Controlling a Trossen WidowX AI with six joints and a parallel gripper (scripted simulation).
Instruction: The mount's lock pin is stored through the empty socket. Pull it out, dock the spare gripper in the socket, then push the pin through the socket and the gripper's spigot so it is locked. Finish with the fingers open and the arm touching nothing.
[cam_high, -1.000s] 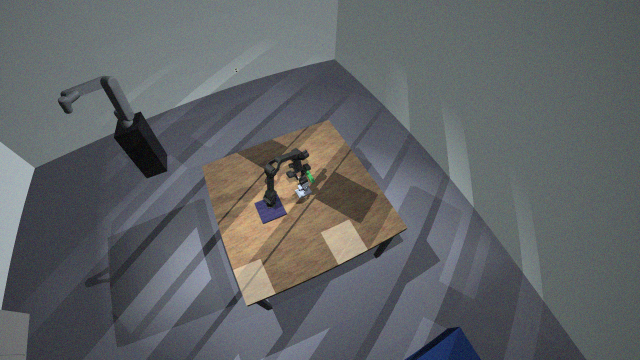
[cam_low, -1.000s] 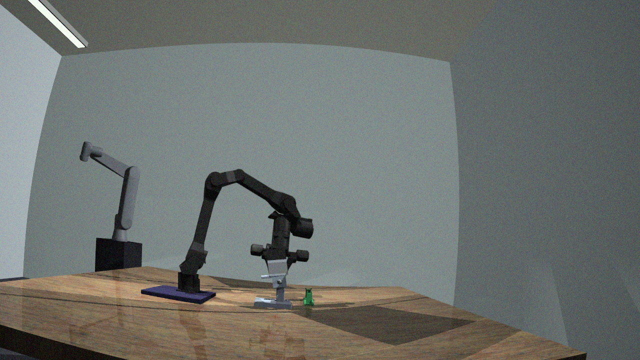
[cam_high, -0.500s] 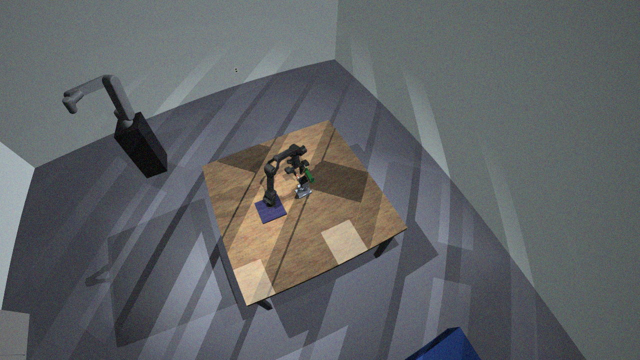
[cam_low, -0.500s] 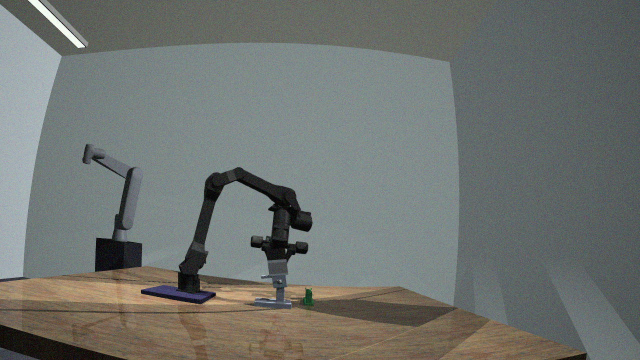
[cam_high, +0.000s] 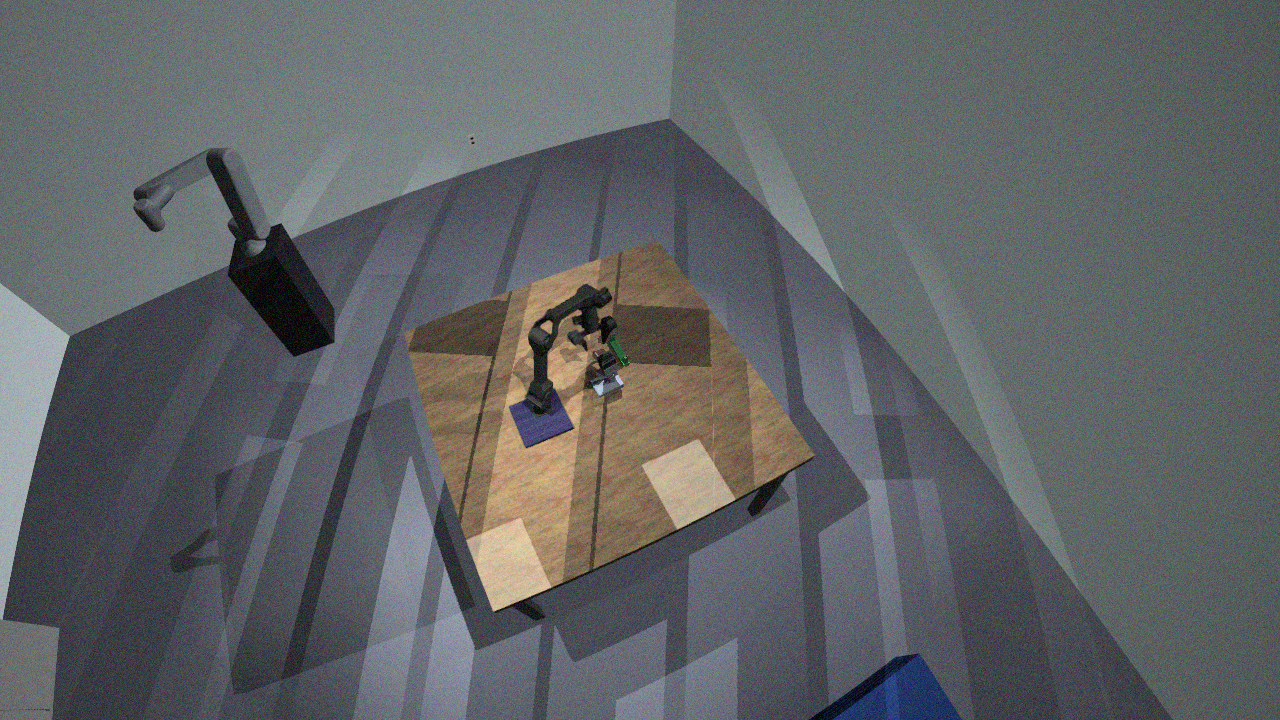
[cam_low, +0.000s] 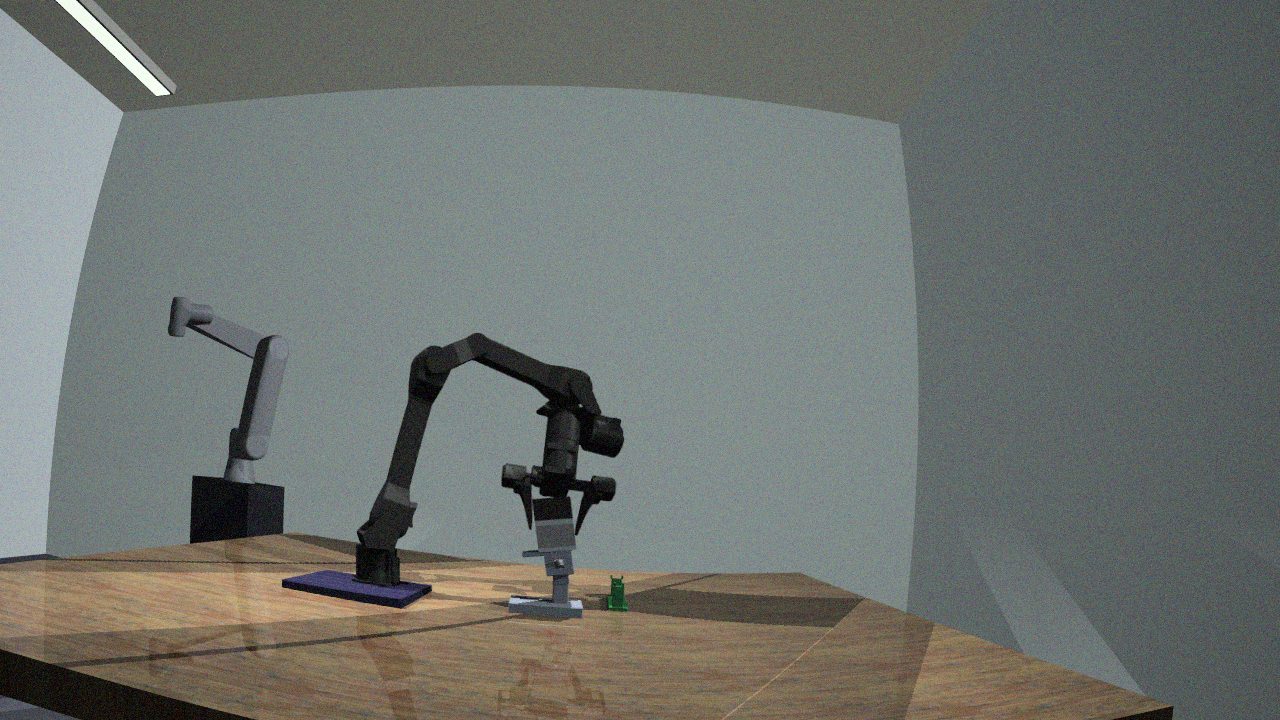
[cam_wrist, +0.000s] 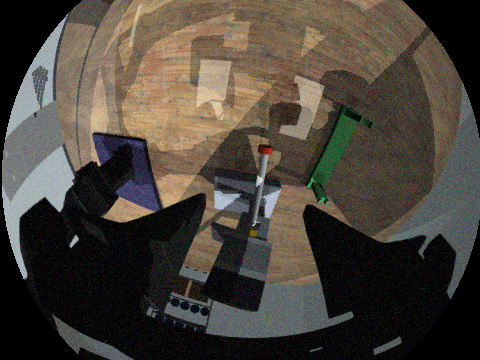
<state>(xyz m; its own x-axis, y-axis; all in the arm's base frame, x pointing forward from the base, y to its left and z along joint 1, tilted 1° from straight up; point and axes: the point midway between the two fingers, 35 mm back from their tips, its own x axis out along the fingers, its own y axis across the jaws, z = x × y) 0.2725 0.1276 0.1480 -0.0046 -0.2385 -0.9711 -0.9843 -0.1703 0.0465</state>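
Note:
My gripper is open, its fingers wide apart and nothing gripped between them. The lock pin has a red head and a bare grey shaft. Its shaft runs into the mount's tilted socket, and a small round end shows in the socket's near face in the exterior view. The red head stands well off from the socket. The spare gripper, a grey and black block, sits on top of the socket. The mount's pale base stands on the table. How the pin passes the spigot is hidden.
An empty green cradle stands beside the mount. My arm's base is on a dark blue plate. A grey arm on a black pedestal stands beyond the wooden table.

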